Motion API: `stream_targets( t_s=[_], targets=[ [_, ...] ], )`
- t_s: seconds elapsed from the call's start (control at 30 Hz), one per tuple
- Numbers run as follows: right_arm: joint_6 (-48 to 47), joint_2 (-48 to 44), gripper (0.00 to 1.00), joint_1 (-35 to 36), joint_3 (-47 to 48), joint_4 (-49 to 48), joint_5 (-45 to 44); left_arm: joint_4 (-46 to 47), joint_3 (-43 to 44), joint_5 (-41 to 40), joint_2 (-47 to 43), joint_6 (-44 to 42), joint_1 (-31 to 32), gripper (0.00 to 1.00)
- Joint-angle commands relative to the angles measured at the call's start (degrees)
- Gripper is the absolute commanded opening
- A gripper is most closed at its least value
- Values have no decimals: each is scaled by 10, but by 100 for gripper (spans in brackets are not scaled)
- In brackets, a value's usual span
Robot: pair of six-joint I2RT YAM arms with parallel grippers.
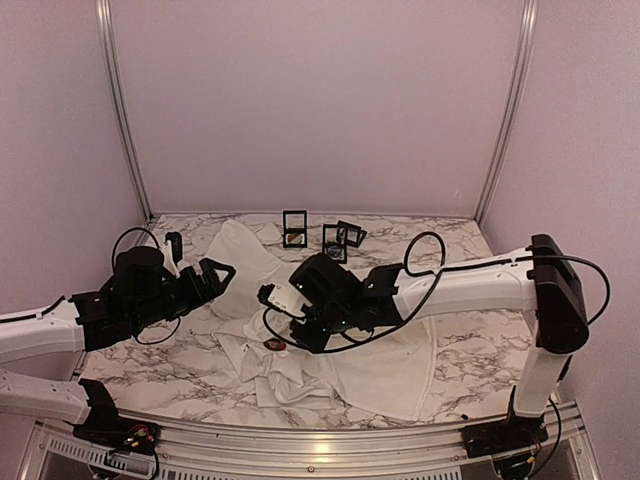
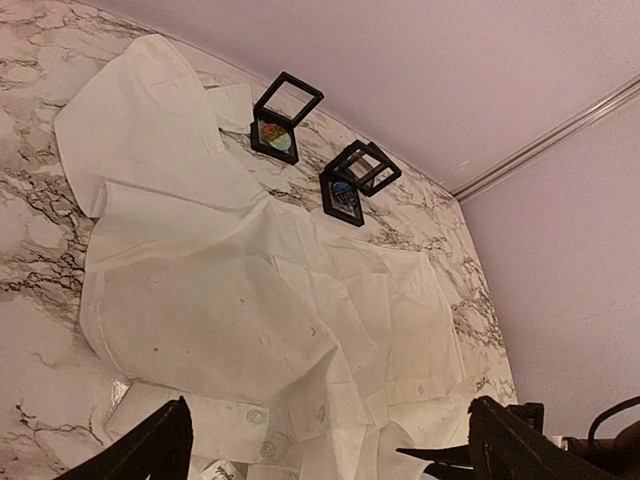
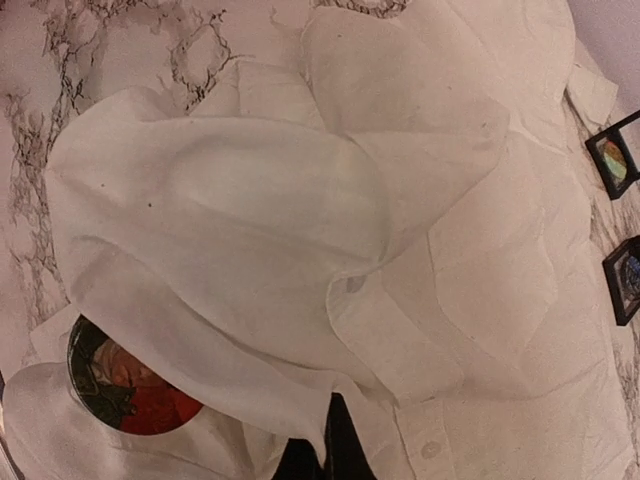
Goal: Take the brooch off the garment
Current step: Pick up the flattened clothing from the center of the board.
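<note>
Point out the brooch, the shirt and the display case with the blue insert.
brooch point(image 3: 125, 385): right wrist view, its red-and-dark round face.
shirt point(image 3: 250, 200): right wrist view, the raised fold.
display case point(image 2: 343, 195): left wrist view, the blue insert in its lower frame.

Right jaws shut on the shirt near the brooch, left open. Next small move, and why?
Probably lift the right gripper slightly. It looks shut on a fold of the garment, with the brooch pinned close beside it and partly under cloth. Raising the fold should tauten the cloth and expose the brooch for the open left gripper.
</note>
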State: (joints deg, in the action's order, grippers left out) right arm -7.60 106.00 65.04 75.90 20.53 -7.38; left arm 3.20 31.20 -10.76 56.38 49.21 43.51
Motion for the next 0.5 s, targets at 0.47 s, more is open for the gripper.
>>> stream_targets(
  t_s=[0.47],
  targets=[
    [170,20,0,-102,129,6,194,21,57,103,34,18,-4,96]
  ],
)
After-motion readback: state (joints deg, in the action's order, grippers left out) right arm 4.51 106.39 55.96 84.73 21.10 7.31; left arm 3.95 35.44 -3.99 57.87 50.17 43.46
